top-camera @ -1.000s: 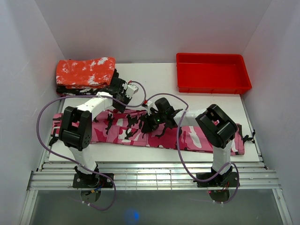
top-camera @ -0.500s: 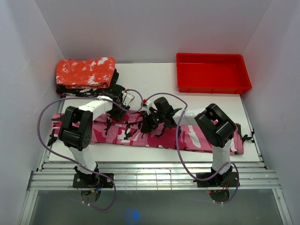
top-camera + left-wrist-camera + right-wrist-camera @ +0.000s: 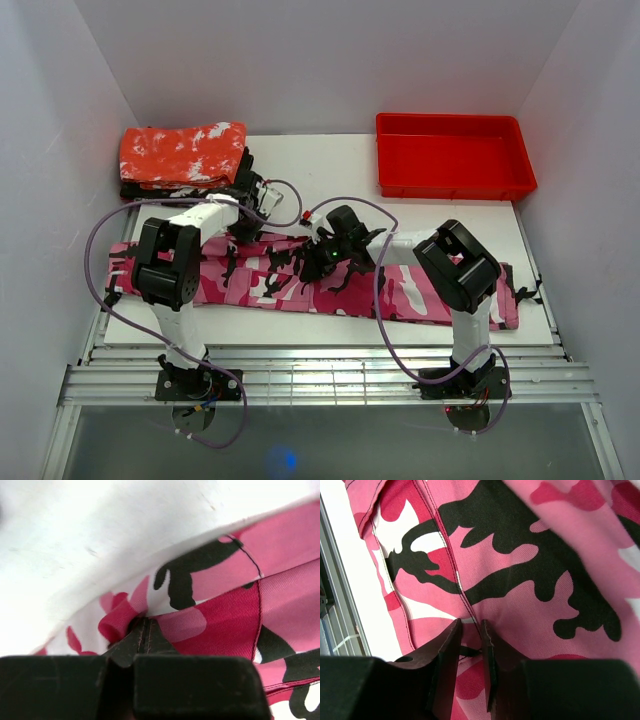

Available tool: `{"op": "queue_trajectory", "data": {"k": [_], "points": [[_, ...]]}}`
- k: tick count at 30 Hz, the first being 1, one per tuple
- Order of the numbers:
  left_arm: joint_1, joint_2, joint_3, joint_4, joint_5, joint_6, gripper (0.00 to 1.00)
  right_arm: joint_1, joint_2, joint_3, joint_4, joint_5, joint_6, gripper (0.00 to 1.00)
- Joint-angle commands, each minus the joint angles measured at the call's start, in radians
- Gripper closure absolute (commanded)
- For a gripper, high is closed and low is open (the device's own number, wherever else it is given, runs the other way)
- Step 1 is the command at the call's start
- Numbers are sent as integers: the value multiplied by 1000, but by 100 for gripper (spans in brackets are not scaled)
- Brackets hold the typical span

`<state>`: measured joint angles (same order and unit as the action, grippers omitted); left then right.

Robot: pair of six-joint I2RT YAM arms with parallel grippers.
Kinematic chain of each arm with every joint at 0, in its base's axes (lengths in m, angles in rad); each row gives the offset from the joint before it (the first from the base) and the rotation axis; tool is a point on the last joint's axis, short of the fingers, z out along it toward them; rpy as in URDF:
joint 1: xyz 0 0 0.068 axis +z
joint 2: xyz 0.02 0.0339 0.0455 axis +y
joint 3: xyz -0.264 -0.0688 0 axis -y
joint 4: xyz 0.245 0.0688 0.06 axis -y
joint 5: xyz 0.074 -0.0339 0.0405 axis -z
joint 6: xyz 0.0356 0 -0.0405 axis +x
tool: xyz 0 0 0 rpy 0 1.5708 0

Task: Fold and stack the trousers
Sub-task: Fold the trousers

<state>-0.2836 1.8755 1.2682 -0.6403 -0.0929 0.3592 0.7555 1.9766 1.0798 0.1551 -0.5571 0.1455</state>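
The pink camouflage trousers (image 3: 420, 290) lie stretched out flat across the white table, from the left edge to the right. My left gripper (image 3: 247, 228) is at their far edge, left of the middle. In the left wrist view it (image 3: 141, 622) is shut on a small bunched fold of the trousers (image 3: 225, 615) at that edge. My right gripper (image 3: 322, 262) is low over the middle of the trousers. In the right wrist view it (image 3: 471, 627) has its jaws almost together, with a pinch of the trousers (image 3: 520, 555) along a seam between them.
A folded red cloth with white speckles (image 3: 183, 153) lies on a dark folded pile at the back left, just beyond my left gripper. A red tray (image 3: 455, 185) stands at the back right. White walls enclose the table (image 3: 330, 165) on three sides.
My left gripper has moved slightly left and down onto the far edge of the trousers. My right gripper has stayed in place over the cloth.
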Motion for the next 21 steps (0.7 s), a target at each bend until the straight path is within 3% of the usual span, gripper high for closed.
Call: {"op": "queue_trajectory", "data": {"k": [1,16,19,20,21], "points": [[27,-27,92,-1,-10,30,100,13,139,-72,-287,181,-66,70],[103,73,281,163,-15,110,100,13,149,-67,-304,175,-75,72],[116,89,342,41,149,115,100,13,143,-67,-304,172,-76,72],[116,91,352,-7,191,118,93,13,143,-64,-304,172,-75,72],[113,80,352,-37,215,116,76,13,146,-63,-304,172,-75,72]]}}
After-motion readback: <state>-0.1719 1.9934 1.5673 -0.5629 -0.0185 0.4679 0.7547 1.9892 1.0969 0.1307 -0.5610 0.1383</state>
